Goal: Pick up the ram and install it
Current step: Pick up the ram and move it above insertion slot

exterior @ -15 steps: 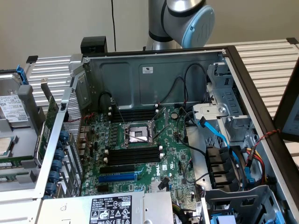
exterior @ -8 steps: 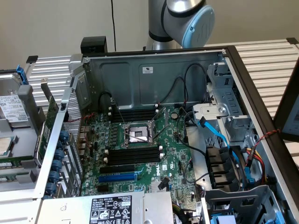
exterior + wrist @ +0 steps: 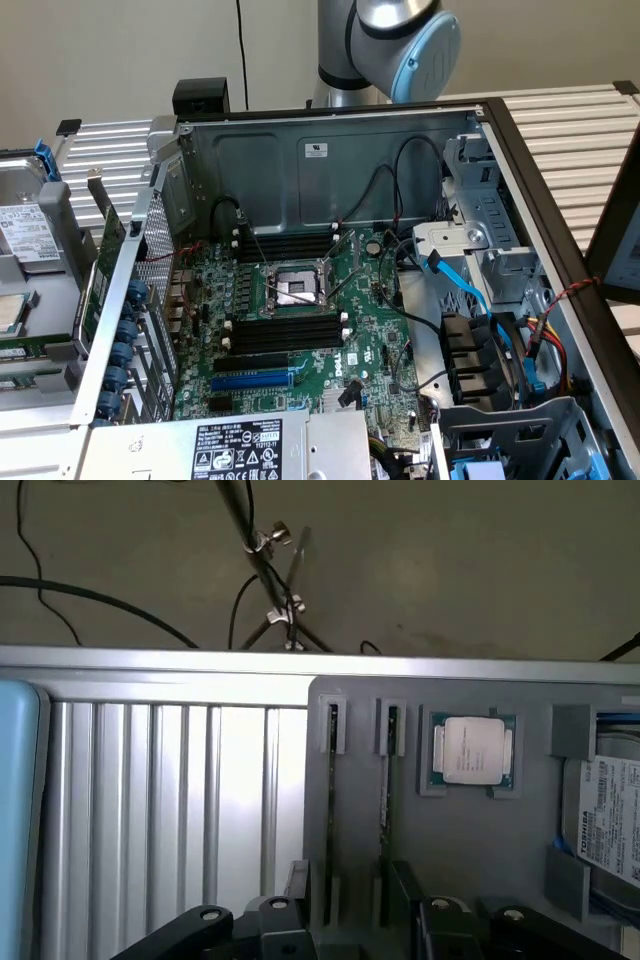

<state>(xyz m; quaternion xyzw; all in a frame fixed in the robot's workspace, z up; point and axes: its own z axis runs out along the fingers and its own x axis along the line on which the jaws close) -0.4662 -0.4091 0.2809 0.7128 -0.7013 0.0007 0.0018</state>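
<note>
Wrist view (OP): the black two-finger gripper (image 3: pixel 355 930) is spread wide open, nothing gripped, over the thin edge-on ram stick (image 3: pixel 331 800) slotted in the gray plastic tray (image 3: pixel 470 860).

Reply: a second stick (image 3: pixel 385 800) is parked just beside it, so both could be pinched, or one knocked crooked.

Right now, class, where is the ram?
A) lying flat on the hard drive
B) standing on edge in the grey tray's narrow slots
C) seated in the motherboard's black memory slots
B: the ram stands on edge in a narrow slot of the grey tray, and the motherboard's black memory slots sit empty.
</note>
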